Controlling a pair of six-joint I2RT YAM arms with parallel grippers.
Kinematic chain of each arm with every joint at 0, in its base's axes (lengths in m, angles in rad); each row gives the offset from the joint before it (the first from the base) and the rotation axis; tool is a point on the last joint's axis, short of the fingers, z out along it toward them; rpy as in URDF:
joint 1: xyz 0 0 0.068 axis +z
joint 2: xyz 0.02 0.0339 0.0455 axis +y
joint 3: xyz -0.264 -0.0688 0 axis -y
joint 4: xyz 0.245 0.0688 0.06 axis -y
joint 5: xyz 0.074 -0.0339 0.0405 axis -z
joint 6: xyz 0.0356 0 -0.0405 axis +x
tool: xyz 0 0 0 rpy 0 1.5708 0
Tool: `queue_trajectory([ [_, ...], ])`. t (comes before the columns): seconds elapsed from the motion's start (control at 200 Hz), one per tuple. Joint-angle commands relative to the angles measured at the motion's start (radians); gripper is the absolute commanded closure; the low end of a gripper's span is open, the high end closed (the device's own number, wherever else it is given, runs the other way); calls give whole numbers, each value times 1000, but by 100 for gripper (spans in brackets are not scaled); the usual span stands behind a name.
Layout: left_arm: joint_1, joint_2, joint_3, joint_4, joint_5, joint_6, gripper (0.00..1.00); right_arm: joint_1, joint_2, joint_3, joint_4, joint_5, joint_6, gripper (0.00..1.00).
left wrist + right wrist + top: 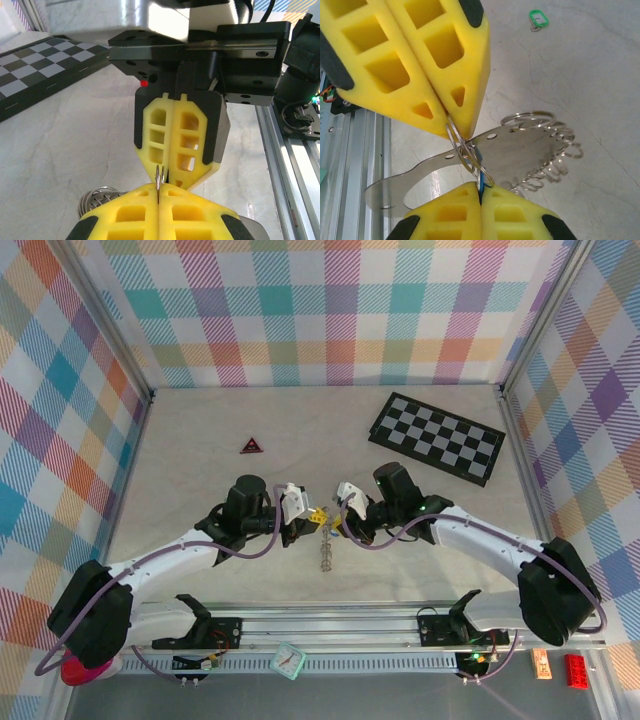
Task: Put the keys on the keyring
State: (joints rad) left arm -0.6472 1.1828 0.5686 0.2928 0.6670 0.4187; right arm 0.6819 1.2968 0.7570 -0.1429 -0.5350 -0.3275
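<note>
My two grippers meet tip to tip over the middle of the table. In the left wrist view my left gripper (pixel 158 189) is shut on a thin double wire of the keyring (pixel 159 176), with the right gripper's yellow fingers (pixel 175 140) just beyond. My right gripper (pixel 481 189) is shut on wire loops of the keyring (pixel 465 147) and on a small blue piece. The left gripper (pixel 452 131) pinches the same loops from above. Small rings (pixel 555 162) hang as a silvery fringe beside a flat holed metal plate (pixel 520 150). From above, the ringed plate dangles below both grippers.
A chequered board (pixel 435 437) lies at the back right and a small red-and-black triangle (pixel 250 446) at the back left. A small green ring (pixel 538 19) lies on the table beyond the grippers. Patterned walls enclose the table on three sides.
</note>
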Motion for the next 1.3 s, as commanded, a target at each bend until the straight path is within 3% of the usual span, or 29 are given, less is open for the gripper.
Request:
queue_trajectory([
  [0.0, -17, -4, -6, 65, 10, 7, 100, 5, -18, 3, 8, 10, 6, 88],
  [0.135, -17, -8, -18, 83, 11, 1, 100, -7, -90, -38, 45, 6, 17, 64],
  [0.37, -18, -12, -31, 120, 38, -20, 100, -12, -172, -129, 228, -34, 42, 62],
  [0.63, -17, -9, -38, 147, 63, -35, 100, -12, -141, -150, 364, -48, 104, 69],
  [1.0, -17, -2, -38, 173, 83, -49, 100, -12, -88, -134, 367, -81, 105, 82],
  [1.18, -17, 1, -36, 173, 80, -51, 100, -12, -89, -122, 367, -96, 89, 100],
  [1.295, -17, 0, -22, 124, 29, -38, 97, -12, -103, -98, 303, -110, 38, 100],
])
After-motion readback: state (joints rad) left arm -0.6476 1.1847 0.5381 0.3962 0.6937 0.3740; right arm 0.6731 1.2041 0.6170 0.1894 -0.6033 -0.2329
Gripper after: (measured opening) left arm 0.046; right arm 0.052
